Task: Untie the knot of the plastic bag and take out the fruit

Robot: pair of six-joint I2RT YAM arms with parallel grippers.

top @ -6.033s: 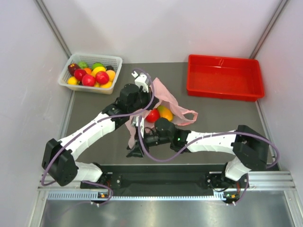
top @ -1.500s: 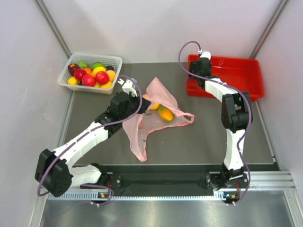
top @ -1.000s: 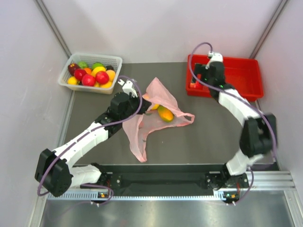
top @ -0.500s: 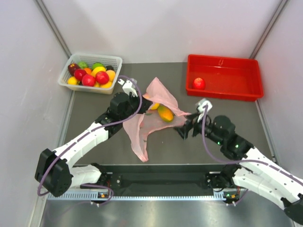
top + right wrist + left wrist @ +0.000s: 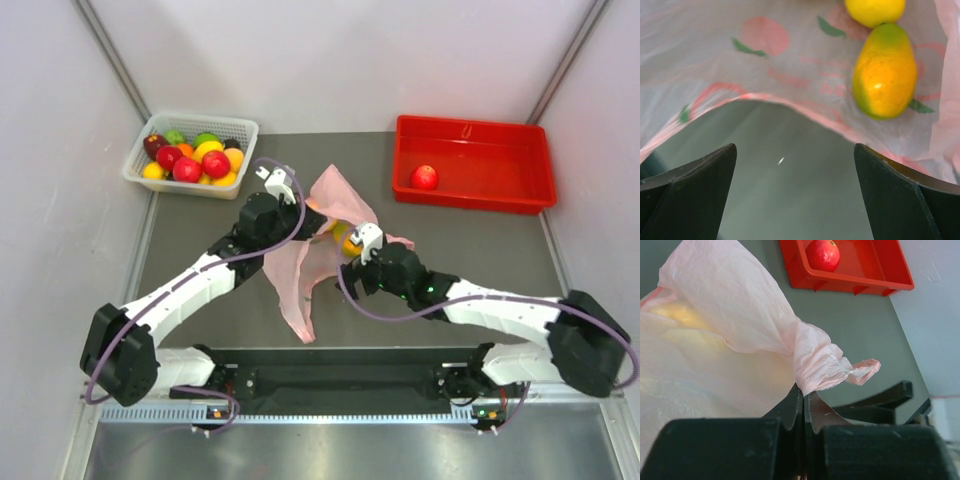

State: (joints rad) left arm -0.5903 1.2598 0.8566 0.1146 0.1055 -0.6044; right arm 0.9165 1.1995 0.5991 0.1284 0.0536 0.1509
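left gripper (image 5: 803, 404) at lower centre clamps the plastic bag (image 5: 735, 315); right gripper (image 5: 795, 155) has jaws spread wide, mango (image 5: 884, 72) at upper right.

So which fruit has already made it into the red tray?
The red apple, alone in the red tray; the mango and the yellow one lie on the pink bag.

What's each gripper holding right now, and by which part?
The left gripper pinches the plastic bag by a bunched fold of its film. The right gripper is open, holding nothing.
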